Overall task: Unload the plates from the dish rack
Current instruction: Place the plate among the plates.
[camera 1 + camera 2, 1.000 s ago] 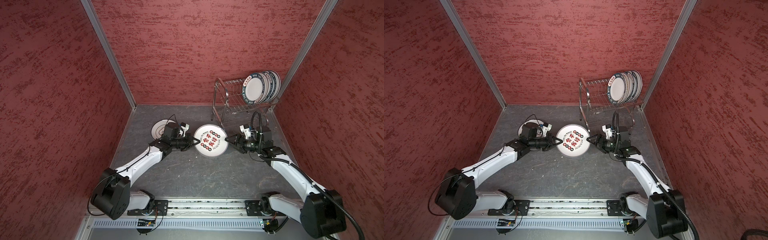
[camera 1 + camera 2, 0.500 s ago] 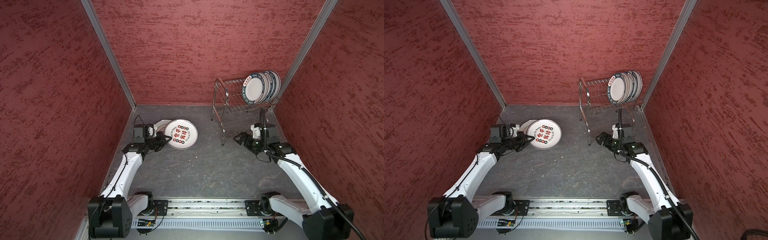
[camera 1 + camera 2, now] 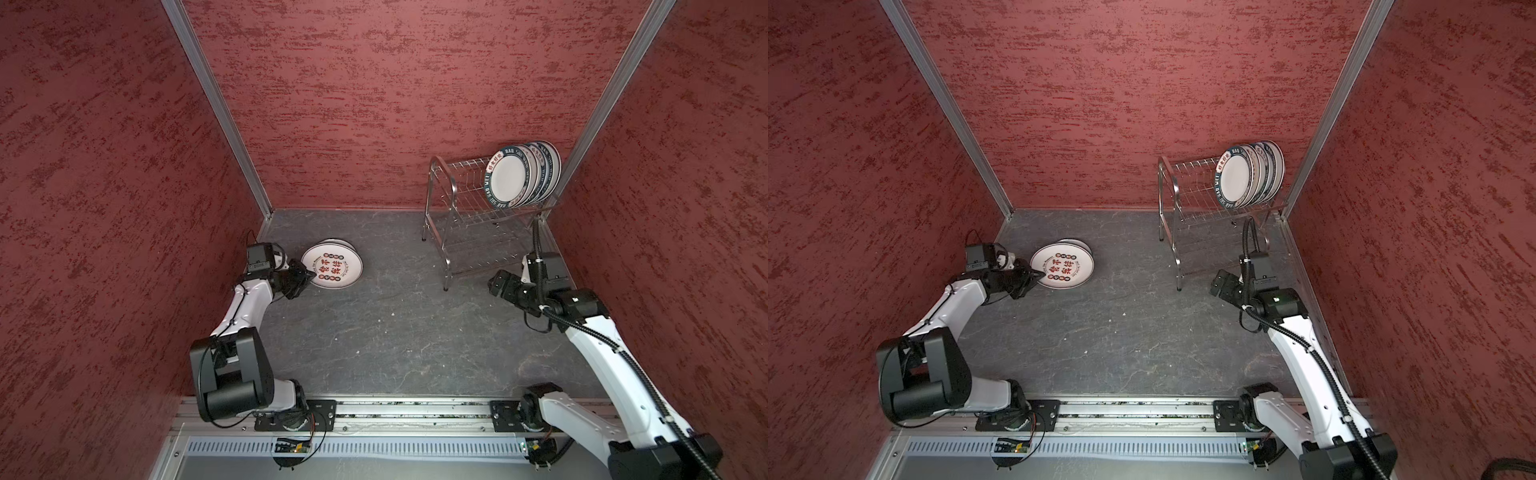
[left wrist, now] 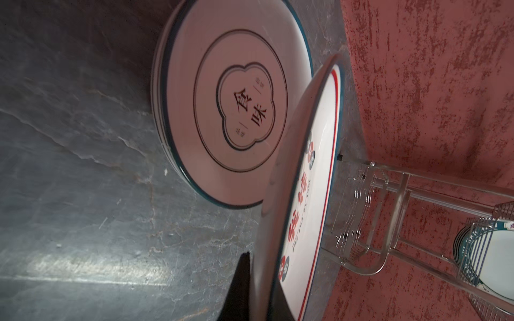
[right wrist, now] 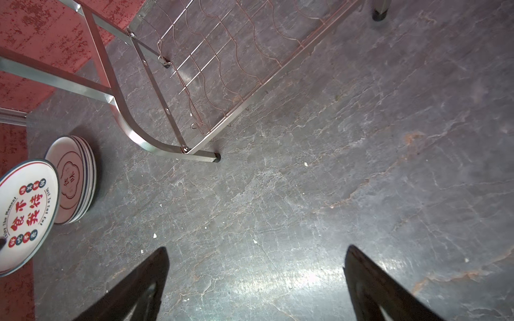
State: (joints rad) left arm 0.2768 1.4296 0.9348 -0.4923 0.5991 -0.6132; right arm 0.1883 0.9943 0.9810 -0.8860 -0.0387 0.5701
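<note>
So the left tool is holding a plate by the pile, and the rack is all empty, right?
Not quite. The rack is not empty: several plates stand on its top shelf, as both top views show. The left tool does hold a plate by the pile.

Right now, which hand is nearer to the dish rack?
Right. The right hand hangs open beside the front leg of the dish rack, apart from it; the left hand is far across the table, shut on the rim of the red-lettered plate.
</note>
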